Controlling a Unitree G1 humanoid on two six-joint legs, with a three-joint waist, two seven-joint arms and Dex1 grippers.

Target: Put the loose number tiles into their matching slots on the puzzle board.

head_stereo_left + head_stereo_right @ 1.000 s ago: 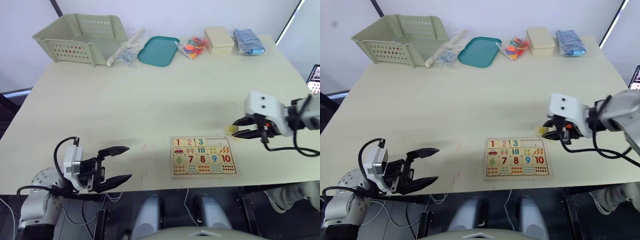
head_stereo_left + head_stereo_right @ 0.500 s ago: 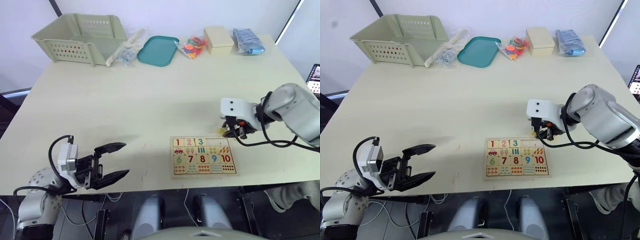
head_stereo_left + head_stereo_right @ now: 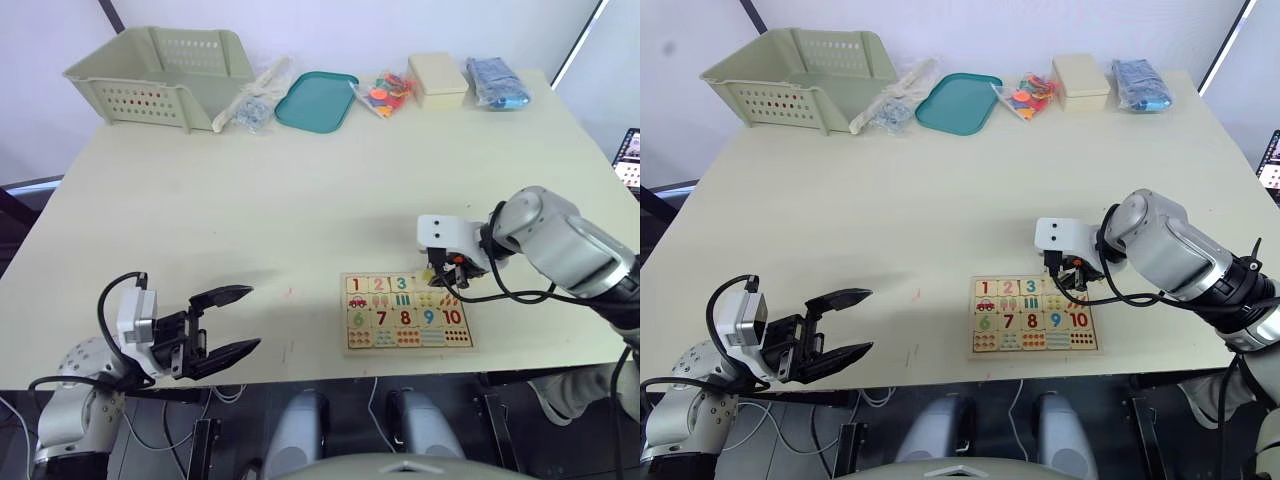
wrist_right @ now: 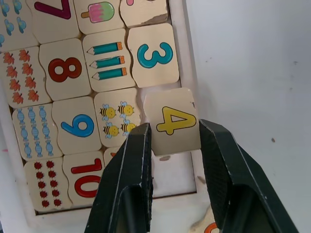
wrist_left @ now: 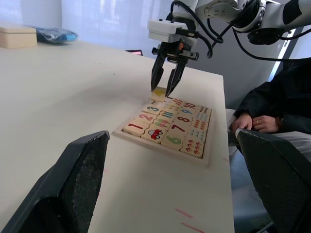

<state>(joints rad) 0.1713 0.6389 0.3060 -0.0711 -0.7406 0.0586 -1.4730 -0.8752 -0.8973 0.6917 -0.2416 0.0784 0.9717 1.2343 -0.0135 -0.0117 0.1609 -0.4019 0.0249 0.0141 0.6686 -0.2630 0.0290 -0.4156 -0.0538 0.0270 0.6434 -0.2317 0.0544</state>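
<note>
While the left tool gapes, the right tool clamps tile "4".

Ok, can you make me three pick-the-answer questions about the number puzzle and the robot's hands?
1. Where is the 4 tile?
A. In the green basket
B. Between the right end effector's fingers, over the puzzle board
C. On the teal tray

2. What colour is the digit 4?
A. Yellow
B. Red
C. Blue

3. How is the left end effector?
A. Shut on a tile
B. Open, holding nothing
C. Resting on the board

Answers: 1 B, the black fingers flank it beside tile 3. 2 A, the print is yellow. 3 B, its fingers are spread apart.
</note>
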